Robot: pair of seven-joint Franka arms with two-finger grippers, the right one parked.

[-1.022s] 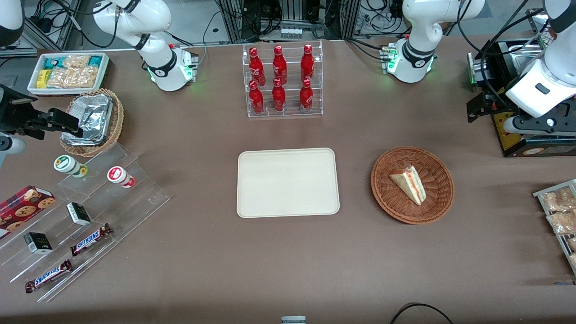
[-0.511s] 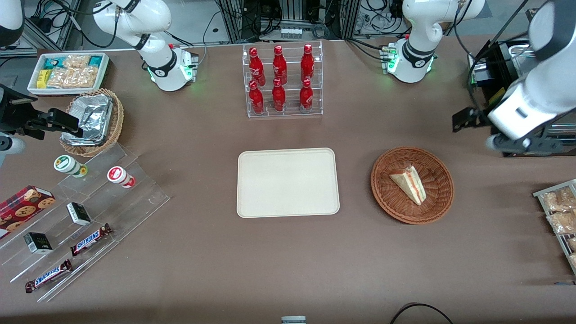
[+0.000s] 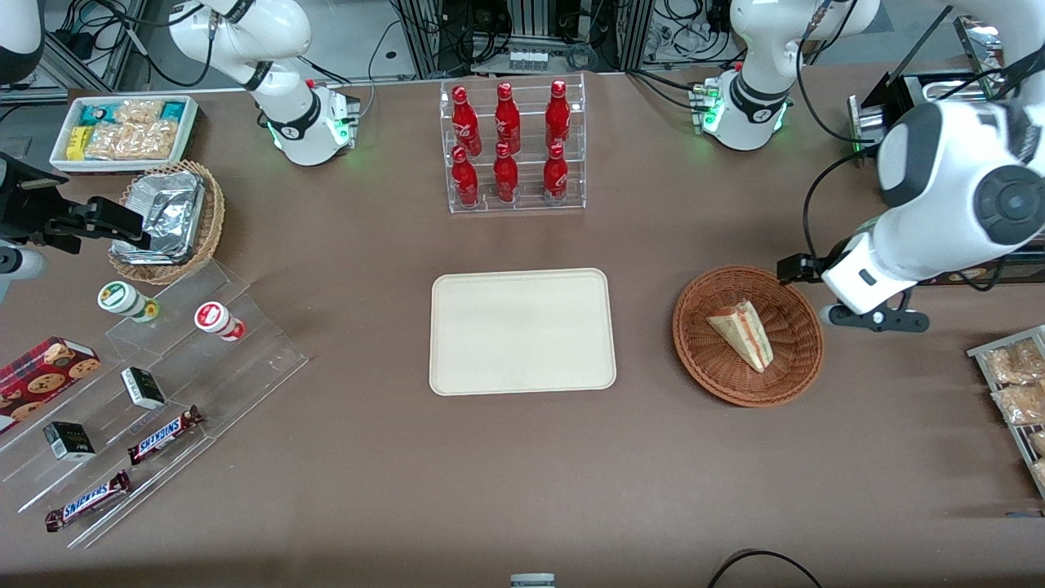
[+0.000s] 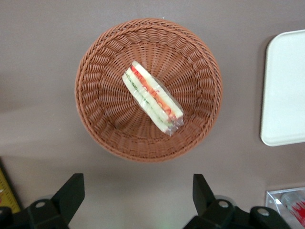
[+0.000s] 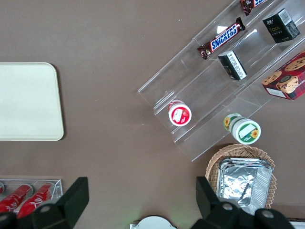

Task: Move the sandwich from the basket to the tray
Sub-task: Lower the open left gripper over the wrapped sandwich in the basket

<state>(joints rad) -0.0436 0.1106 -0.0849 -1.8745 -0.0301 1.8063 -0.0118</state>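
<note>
Sandwich (image 4: 152, 97) lies in the basket (image 4: 95, 119), tray (image 3: 522, 331) beside it on the counter. The hand (image 4: 138, 200) hovers well above the rim, fingers apart. I'd centre, then probably pinch across the bread faces gently — wrap looks slippery.

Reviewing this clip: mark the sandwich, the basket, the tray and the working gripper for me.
sandwich (image 3: 741, 333): front view, middle of the wedge.
basket (image 3: 796, 359): front view, woven wall.
tray (image 3: 522, 331): front view, bare middle.
gripper (image 4: 137, 196): left wrist view, midway between open fingertips, beside the basket.
</note>
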